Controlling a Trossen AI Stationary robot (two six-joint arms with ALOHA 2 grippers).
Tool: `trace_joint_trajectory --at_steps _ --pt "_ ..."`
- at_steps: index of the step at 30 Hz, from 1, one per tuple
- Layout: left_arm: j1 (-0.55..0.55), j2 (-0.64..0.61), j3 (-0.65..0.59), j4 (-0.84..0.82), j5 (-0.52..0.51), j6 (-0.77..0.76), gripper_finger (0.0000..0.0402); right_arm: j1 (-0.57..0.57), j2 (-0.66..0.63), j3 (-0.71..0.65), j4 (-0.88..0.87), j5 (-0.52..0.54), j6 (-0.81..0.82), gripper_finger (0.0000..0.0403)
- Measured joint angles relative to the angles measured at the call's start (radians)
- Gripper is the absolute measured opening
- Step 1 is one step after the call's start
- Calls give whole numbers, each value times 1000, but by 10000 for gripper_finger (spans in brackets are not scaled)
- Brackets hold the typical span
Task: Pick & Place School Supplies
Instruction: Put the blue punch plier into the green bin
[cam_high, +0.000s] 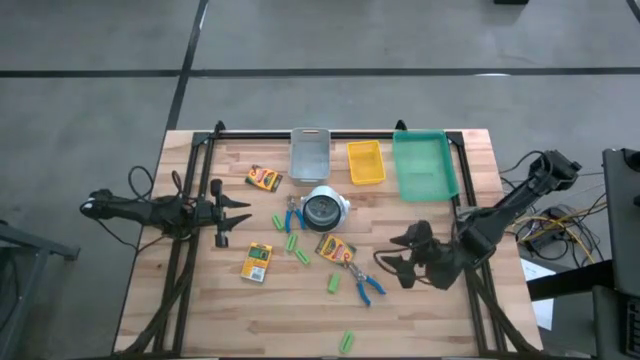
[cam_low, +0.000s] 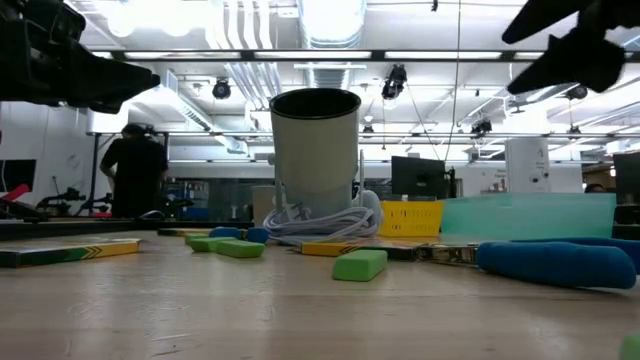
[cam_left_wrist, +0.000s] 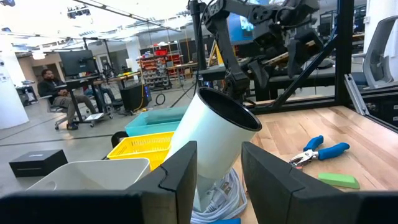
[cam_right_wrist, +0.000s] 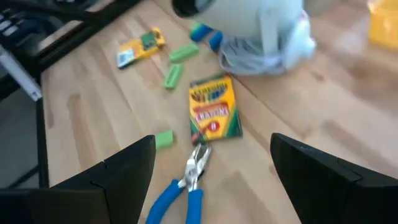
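The right gripper (cam_high: 392, 257) hangs with fingers spread wide and empty above the table (cam_high: 440, 300), just beside blue-handled pliers (cam_high: 366, 281) and a crayon box (cam_high: 335, 247). The left gripper (cam_high: 240, 219), fingers partly open and holding nothing, waits near the left edge, facing a white cylindrical device with a power cord. Green sticks (cam_high: 302, 256) lie scattered to the right of two more crayon boxes (cam_high: 258, 262).

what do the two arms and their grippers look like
Both arms are dark, nearly black, built of jointed segments. The left arm is slim, with thin black cables looping beside it, ending in the left gripper with two pointed fingers. The right arm is bulkier; its right gripper has broad, flat, matte black fingers. No markings are visible.
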Motion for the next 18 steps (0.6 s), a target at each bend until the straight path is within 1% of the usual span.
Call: trace_joint_trajectory --at_steps 3,11,18 --pt "0 0 0 0 0 0 131 4 33 22 -62 -5 93 311" --pt "0 0 0 0 0 0 131 4 167 19 -58 -55 129 311" --pt "0 0 0 0 0 0 131 6 290 53 -49 -55 129 311"
